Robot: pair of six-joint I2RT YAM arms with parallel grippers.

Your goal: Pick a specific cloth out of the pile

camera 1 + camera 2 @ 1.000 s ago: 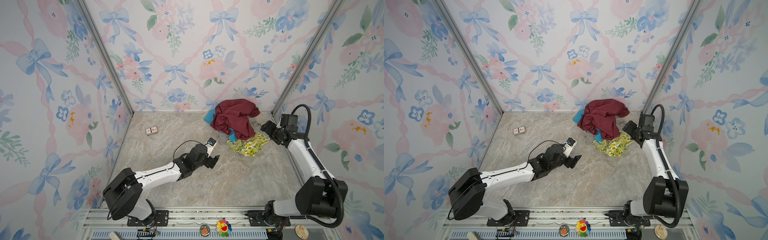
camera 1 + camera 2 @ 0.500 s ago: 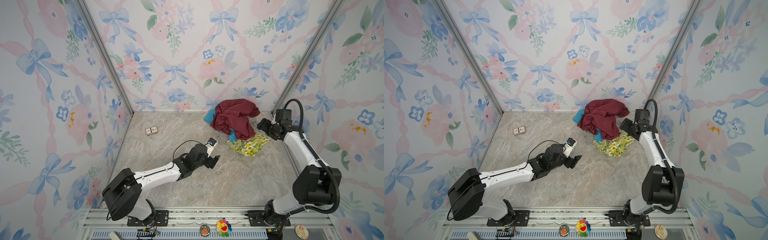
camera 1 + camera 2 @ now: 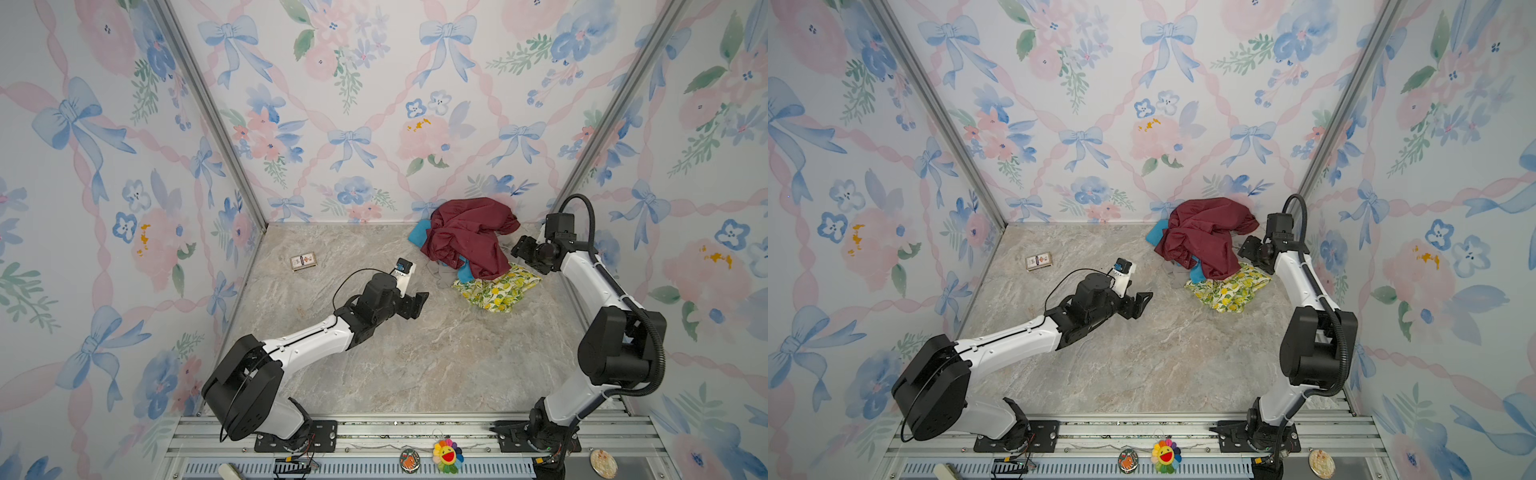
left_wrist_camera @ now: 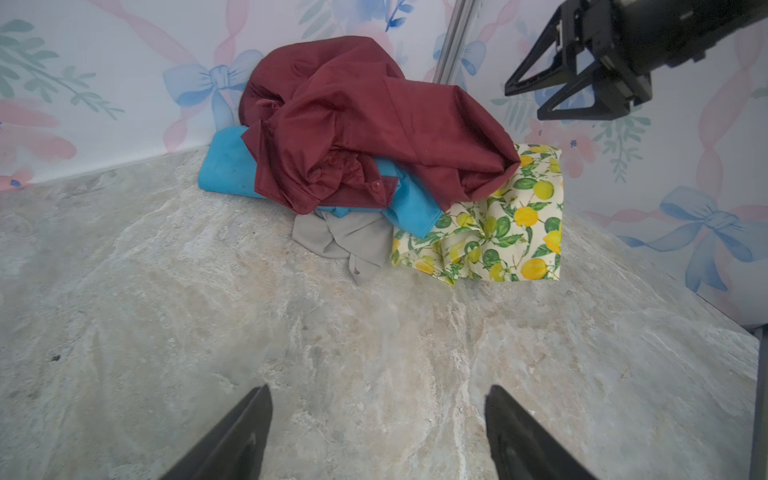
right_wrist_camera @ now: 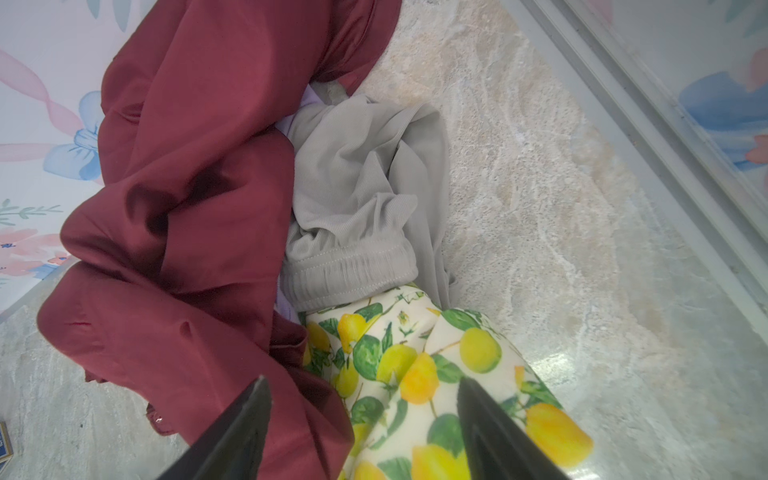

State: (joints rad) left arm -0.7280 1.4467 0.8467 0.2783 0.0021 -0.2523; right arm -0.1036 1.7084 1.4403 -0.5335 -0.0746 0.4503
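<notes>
Both spread open, empty: my right fingers (image 5: 232, 436) over the pile (image 3: 469, 237), my left fingers (image 4: 232, 440) facing the turquoise cloth (image 4: 224, 166).

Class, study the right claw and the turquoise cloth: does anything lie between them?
Yes. The maroon cloth drapes over the turquoise cloth, and the grey piece and lemon-print cloth lie on the side nearest the right claw; no turquoise shows in its wrist view.

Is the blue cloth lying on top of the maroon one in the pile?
No, the maroon cloth drapes over the blue cloth, which peeks out only at its edges.
</notes>
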